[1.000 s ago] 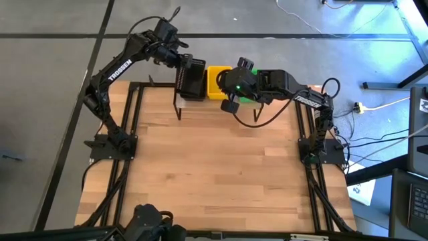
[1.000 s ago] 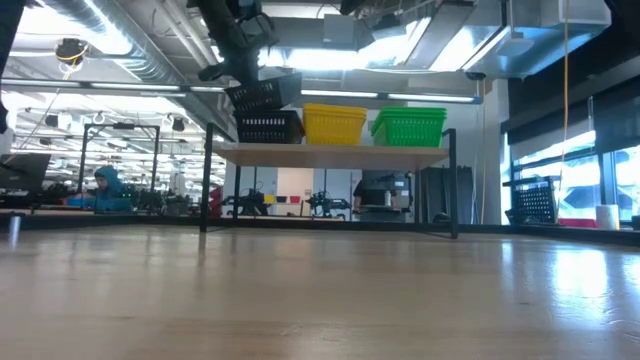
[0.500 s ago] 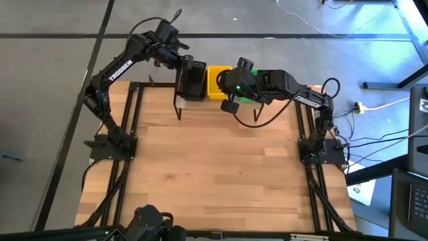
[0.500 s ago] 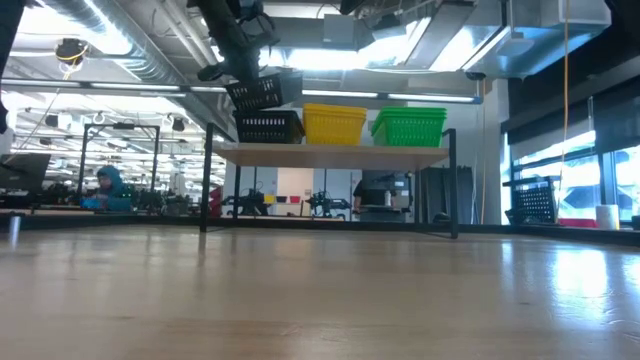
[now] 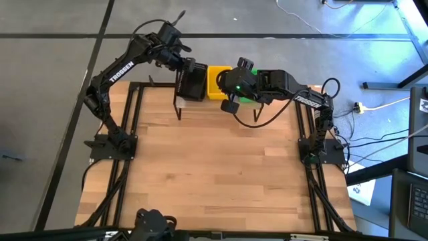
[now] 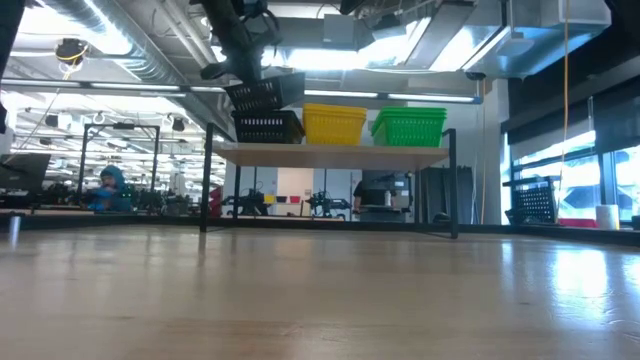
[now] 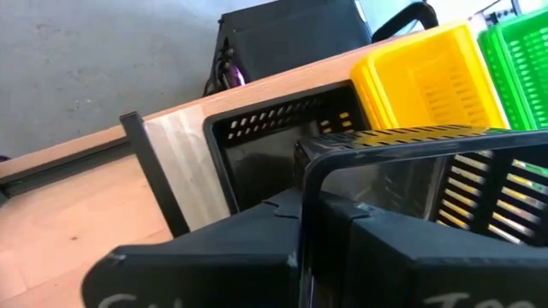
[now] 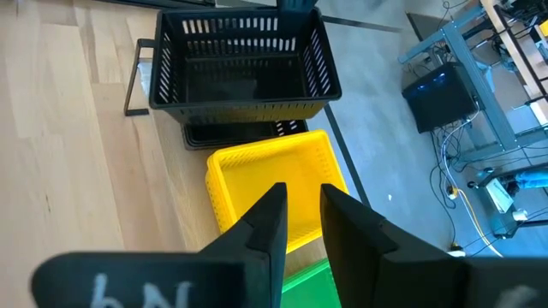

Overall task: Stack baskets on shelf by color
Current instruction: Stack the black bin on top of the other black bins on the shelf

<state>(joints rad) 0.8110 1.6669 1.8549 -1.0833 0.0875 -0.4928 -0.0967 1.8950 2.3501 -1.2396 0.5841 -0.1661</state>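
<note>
My left gripper (image 5: 182, 63) is at the shelf's left end, shut on a black basket (image 6: 265, 92) that is tilted just above the black stack (image 6: 268, 127). The left wrist view shows the held basket (image 7: 428, 171) over the lower black one (image 7: 265, 137). Yellow baskets (image 6: 334, 123) stand at the middle of the shelf plank (image 6: 330, 152) and green baskets (image 6: 408, 125) at its right end, all on their bases. My right gripper (image 8: 301, 214) hovers above the yellow baskets (image 8: 274, 184) and green baskets (image 8: 312, 287), fingers slightly apart and holding nothing. My left gripper holds the black basket by the rim of its left end wall (image 7: 312, 167), pinched between the two fingers. The fingers come from the table's left, slanting down. The basket is tilted above the black stack; I cannot tell whether its underside touches the stack.
The shelf stands on thin black legs (image 6: 205, 185) at the table's far edge. The wooden tabletop (image 5: 214, 167) stretches toward the near edge. Black frame rails (image 5: 130, 134) run along the table's left and right sides. A person (image 6: 105, 185) sits in the room beyond.
My left arm's wrist has shifted slightly over the shelf's left end. The held black basket stays tilted above the black stack, nearly where it was.
</note>
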